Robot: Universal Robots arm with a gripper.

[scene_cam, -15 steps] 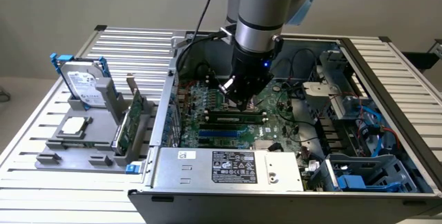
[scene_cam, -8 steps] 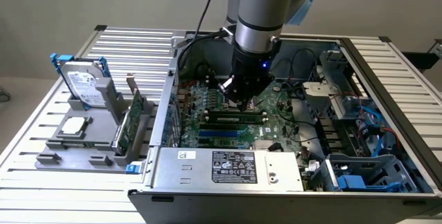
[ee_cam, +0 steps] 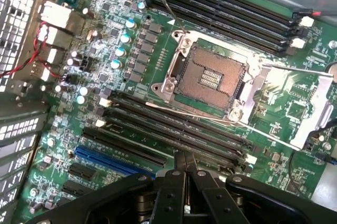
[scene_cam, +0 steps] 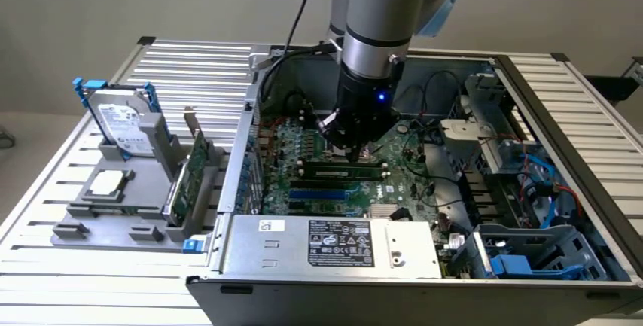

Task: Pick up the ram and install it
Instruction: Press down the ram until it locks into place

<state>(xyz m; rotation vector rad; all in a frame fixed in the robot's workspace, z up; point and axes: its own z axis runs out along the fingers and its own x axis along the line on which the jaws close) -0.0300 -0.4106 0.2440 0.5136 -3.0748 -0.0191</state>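
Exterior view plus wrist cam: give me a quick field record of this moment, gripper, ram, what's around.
gripper: shut, down inside the open PC case, over the motherboard
ram: green stick standing upright in a memory slot just below the gripper
grip on ram: none
CPU socket: open, no processor in it
outside case: hard drive and green expansion card upright in a grey holder, exterior view's left

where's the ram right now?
In the exterior view the ram stands upright in a memory slot on the motherboard inside the open case, just under the shut pincer, with the blue slot and power supply nearer the camera.
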